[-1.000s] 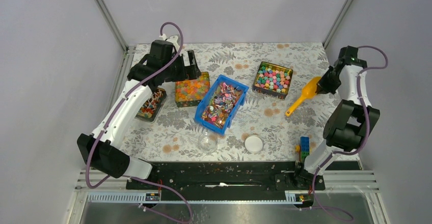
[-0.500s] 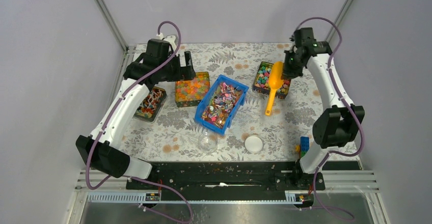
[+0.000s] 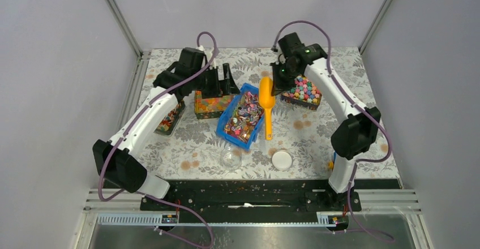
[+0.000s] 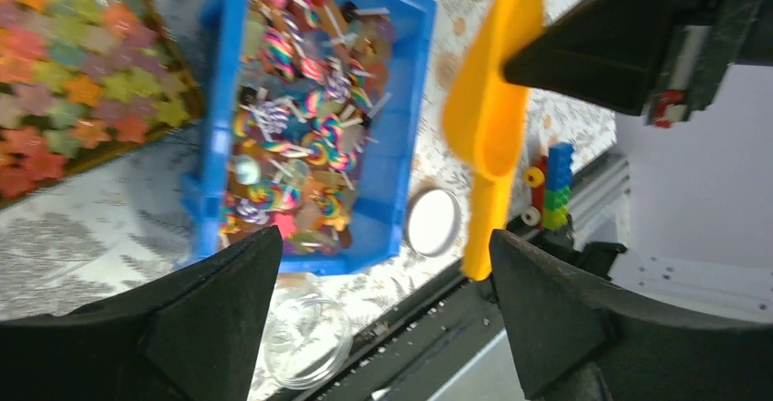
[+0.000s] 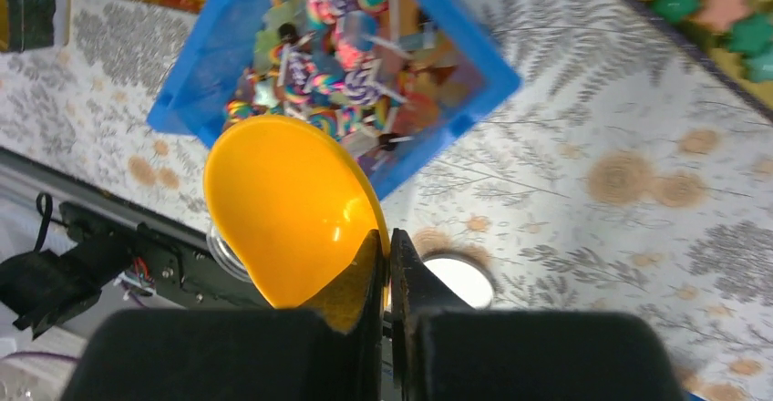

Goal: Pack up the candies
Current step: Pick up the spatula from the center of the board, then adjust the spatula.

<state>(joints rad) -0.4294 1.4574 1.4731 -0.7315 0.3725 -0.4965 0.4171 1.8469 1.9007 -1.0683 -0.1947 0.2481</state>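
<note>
The candies [image 3: 244, 116] are small mixed-colour wrapped sweets that fill a blue bin [image 3: 225, 129] at mid-table; they also show in the left wrist view [image 4: 301, 146] and the right wrist view [image 5: 346, 55]. My right gripper [image 3: 278, 82] is shut on the bowl wall of an orange scoop [image 3: 266, 97], which hangs over the bin's right edge with its handle pointing toward me. The right wrist view shows the gripper [image 5: 385, 237] pinching the scoop [image 5: 283, 205]. My left gripper [image 3: 222, 82] hovers open and holds nothing, left of the bin above the jelly tin. Its wrist view shows the gripper [image 4: 383, 234] over the bin [image 4: 394, 173].
A clear open jar [image 3: 231, 158] and its white lid [image 3: 282, 159] sit near the front edge. A tin of orange jelly pieces [image 3: 212, 104] stands left of the bin, a tin of pastel sweets [image 3: 304, 90] to its right, and another tin [image 3: 168, 119] at far left. Toy bricks [image 4: 550, 187] stand at front right.
My right arm has swung left from the table's right side, carrying the scoop to the blue bin's right edge. My left gripper has shifted right toward the bin.
</note>
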